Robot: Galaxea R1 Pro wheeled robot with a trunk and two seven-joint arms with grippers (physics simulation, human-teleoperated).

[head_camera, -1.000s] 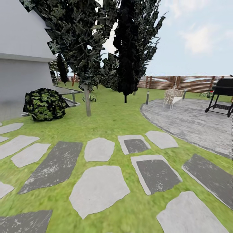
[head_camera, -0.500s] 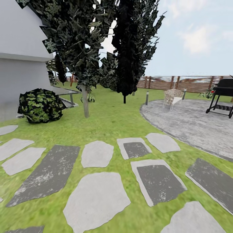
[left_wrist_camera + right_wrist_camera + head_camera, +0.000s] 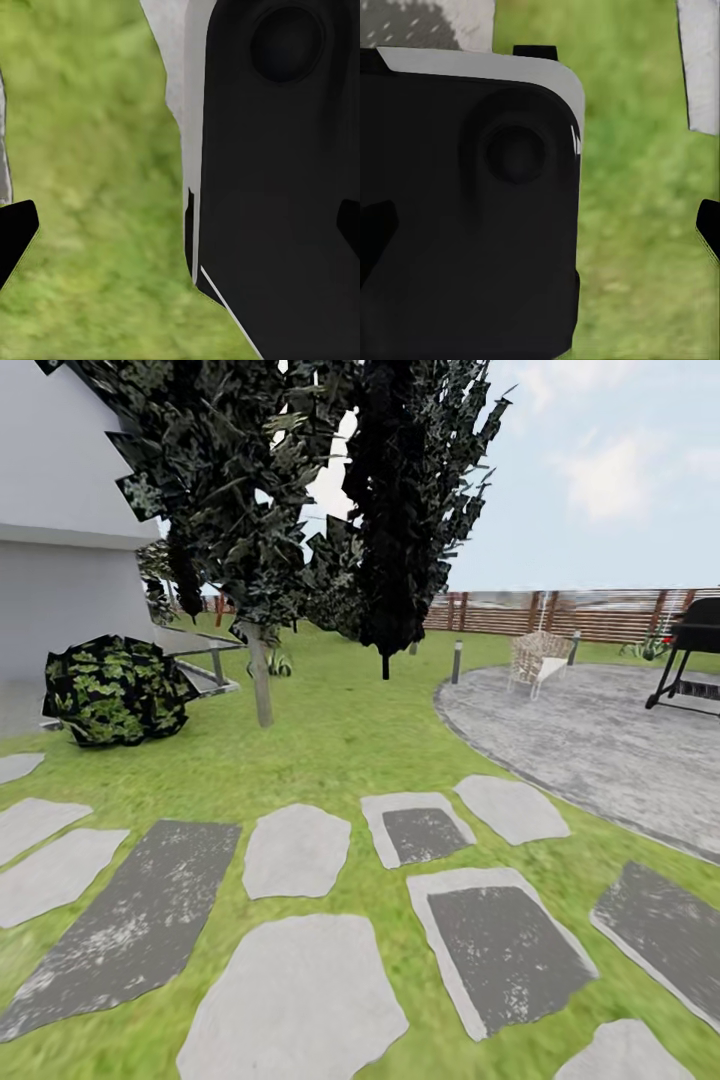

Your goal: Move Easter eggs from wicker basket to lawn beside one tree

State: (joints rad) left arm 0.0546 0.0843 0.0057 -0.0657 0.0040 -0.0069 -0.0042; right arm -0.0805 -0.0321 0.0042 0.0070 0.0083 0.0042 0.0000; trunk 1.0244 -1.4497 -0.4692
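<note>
Several grey paving stones (image 3: 297, 850) are lying across the mottled green lawn (image 3: 350, 735); a thin grey-brown tree trunk (image 3: 261, 682) is standing beyond. Both pincers are spread wide, holding nothing.

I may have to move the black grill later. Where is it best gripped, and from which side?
Likely one slanted leg of the grill, approached from the open patio side facing the camera: the legs are thin bars a tool could close around, while the body is broad. No handle is discernible.
</note>
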